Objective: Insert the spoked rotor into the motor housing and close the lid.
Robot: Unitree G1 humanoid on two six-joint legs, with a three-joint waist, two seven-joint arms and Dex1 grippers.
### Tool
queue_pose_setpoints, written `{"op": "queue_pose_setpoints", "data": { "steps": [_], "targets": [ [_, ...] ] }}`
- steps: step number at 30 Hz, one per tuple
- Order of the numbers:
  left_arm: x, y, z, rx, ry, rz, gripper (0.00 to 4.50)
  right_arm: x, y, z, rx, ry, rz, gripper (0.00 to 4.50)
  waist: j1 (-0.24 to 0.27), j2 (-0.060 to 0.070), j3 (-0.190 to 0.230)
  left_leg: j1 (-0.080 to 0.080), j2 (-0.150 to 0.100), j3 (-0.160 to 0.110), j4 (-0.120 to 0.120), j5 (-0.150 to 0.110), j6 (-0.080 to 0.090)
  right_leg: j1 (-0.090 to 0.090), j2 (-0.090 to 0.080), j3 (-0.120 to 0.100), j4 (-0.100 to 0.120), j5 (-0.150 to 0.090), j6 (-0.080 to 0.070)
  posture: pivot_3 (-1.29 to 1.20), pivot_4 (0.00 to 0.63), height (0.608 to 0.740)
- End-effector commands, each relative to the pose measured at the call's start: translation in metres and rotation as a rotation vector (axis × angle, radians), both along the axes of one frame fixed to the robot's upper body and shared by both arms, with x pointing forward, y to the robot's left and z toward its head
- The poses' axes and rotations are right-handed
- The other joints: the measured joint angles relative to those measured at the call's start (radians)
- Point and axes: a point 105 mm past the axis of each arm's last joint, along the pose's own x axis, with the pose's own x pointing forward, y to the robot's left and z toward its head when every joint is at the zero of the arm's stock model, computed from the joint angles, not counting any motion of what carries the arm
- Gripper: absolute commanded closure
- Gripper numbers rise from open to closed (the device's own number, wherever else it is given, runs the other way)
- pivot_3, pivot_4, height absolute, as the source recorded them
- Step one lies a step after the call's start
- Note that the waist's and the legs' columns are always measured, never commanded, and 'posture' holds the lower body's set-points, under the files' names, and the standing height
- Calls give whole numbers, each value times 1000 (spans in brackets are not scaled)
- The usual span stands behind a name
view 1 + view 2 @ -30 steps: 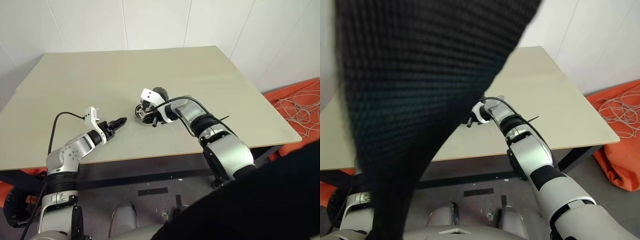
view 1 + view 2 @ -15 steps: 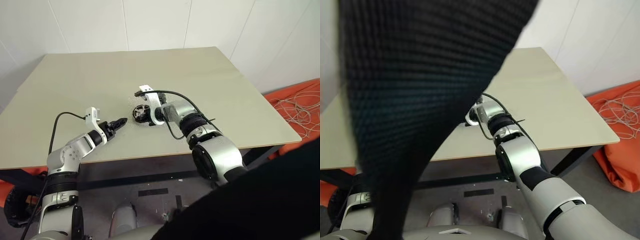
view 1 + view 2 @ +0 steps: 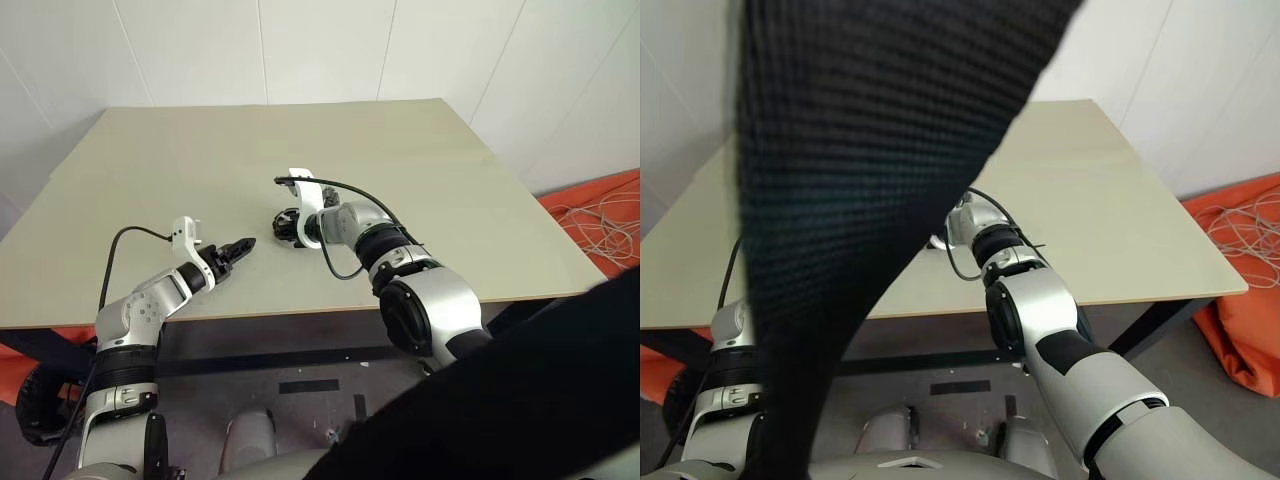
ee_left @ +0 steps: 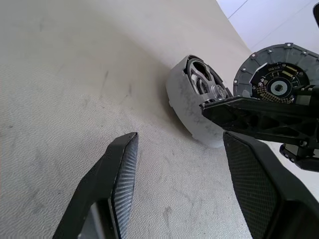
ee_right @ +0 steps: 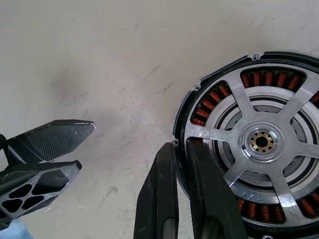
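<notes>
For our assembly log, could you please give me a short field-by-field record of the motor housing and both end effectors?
surface: beige table
motor housing: lies flat on the table, copper windings showing
inside the housing: silver spoked part seated at the centre, over the windings
right end effector: at the housing's rim; grip unclear
left end effector: open, empty, just short of the housing, pointing towards it

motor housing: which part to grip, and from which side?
Judging by its pose, pinch the outer rim of the motor housing, coming down from above at the edge nearest the right gripper. It lies flat and face up on the table, so the rim wall is the only graspable edge.
</notes>
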Motion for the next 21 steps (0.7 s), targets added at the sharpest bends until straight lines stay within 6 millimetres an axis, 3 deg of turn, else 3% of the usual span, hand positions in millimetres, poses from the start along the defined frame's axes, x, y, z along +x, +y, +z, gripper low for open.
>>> {"op": "queue_pose_setpoints", "data": {
  "steps": [1,7,11,14,17,19,21],
  "targets": [
    [3,-2,15,12,-64,-5,1639,3,-10,-5,-28,-1,-18,3203,0,0,0,0,0,0,0,0,0,0,0,0,0,0,0,0,0,740],
    [3,-2,15,16,-67,-6,1639,2,4,16,23,-39,62,1305,0,1,0,0,0,0,-2,0,-1,0,0,0,0,0,0,0,0,740],
    [4,-1,15,18,-66,-8,1639,-6,23,47,105,-71,218,1305,0,1,1,-1,0,0,-2,0,-1,-2,0,0,0,0,0,0,0,740],
    [4,-3,14,20,-65,-13,1639,-10,36,94,215,-228,366,1305,-1,1,1,-6,1,0,-2,1,-2,-7,0,0,0,0,0,0,0,740],
    [5,-4,14,34,-71,-19,1639,-1,30,135,266,-428,355,1305,1,0,1,-17,2,0,-2,5,-8,-17,2,-1,0,4,-7,0,0,740],
    [5,-4,14,36,-73,-21,1639,3,23,148,275,-489,337,1305,1,0,1,-21,1,2,-2,4,-8,-19,2,-3,-2,6,-5,0,0,740],
    [7,-5,14,43,-78,-27,1639,16,5,170,254,-616,270,1305,3,0,1,-21,1,3,-2,3,-9,-18,2,-3,-3,5,-6,0,0,740]
  ]
}}
